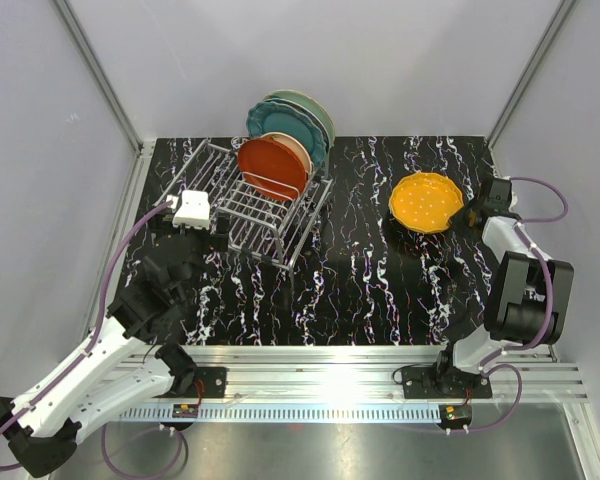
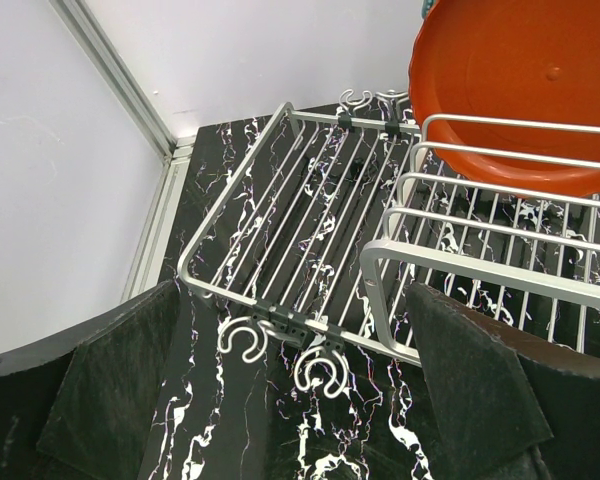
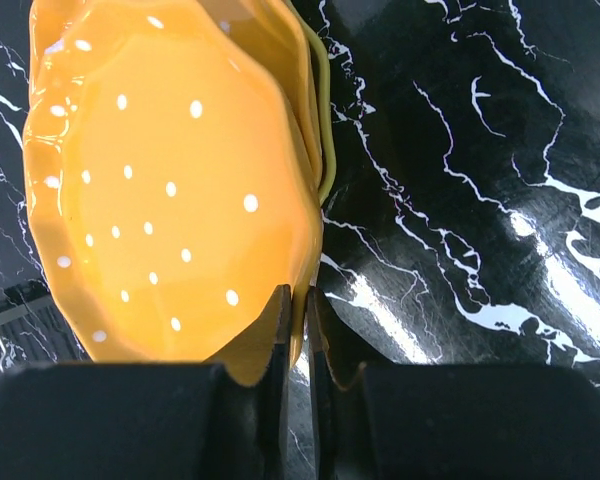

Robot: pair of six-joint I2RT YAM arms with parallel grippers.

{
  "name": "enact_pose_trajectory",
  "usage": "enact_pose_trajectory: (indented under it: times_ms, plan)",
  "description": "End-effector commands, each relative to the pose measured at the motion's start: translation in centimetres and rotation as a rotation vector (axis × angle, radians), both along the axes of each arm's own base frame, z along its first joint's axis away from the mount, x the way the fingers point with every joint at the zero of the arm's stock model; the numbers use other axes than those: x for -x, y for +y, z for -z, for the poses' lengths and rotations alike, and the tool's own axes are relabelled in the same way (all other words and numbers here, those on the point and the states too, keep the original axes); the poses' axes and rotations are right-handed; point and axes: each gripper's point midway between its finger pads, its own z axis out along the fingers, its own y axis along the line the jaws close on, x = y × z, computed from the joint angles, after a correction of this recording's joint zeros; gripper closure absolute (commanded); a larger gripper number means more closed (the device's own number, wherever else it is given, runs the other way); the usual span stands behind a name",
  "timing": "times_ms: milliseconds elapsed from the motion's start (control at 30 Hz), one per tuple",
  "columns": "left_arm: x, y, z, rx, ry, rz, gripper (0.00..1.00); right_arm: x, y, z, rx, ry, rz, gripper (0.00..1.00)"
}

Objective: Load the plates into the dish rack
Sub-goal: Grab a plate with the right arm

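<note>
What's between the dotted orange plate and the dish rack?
Nothing, just bare black marbled tabletop between dotted orange plate and dish rack, shown in the top view.

Desk (image 1: 380,290): a smooth, high-gloss black top veined in white like marble, bright with reflected light; dish rack (image 2: 280,225): bare silver metal wire and tube with a satin sheen. Dotted orange-yellow plate (image 3: 170,180): a hard, glassy glaze with sharp highlights along the scalloped rim; red-orange plate (image 2: 520,80): smooth, with a softer, duller sheen. Fingers (image 2: 110,390) of the left gripper (image 2: 292,300): faced with matt black, finely grained pads that look like felt or foam, slightly rough at the edges.
</note>
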Motion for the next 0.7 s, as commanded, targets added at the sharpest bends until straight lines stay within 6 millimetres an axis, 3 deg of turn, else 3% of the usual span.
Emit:
enact_pose_trajectory:
  times_ms: [0,667]
  plan:
    - [-0.2,0.0,-1.8,0.046,-0.046,-0.008,0.01,-3.0,0.3,-3.0,-0.001,-0.123,-0.039,0.87]
    - [-0.2,-0.1,-1.8,0.043,-0.043,-0.005,0.01,-3.3,0.5,-1.8,-0.023,-0.119,-0.036,0.63]
